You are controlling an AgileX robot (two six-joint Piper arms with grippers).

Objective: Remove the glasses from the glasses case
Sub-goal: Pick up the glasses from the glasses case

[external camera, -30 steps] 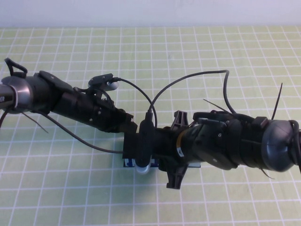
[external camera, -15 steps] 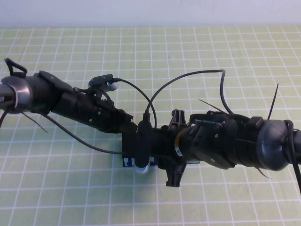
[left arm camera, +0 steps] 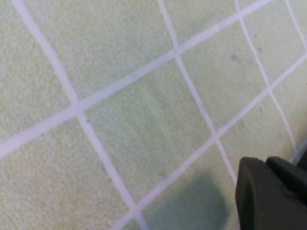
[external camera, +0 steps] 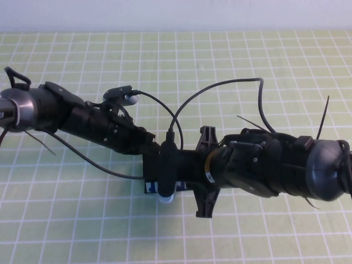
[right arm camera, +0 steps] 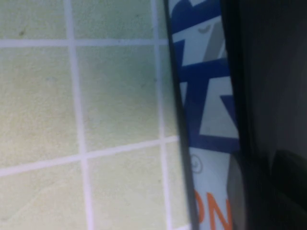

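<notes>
The glasses case lies at the table's middle, almost wholly covered by both arms; only a patch of its blue print shows. Its light blue side with dark blue and orange print fills part of the right wrist view, black beside it. My right gripper reaches in from the right and sits low over the case. My left gripper comes from the left and ends at the case's far edge; a black part of it hangs over the mat. The glasses are hidden.
A green mat with a white grid covers the table. Black cables arch over the middle from both wrists. A white wall runs along the far edge.
My right gripper has closed further in place over the case. The left arm has not moved.
</notes>
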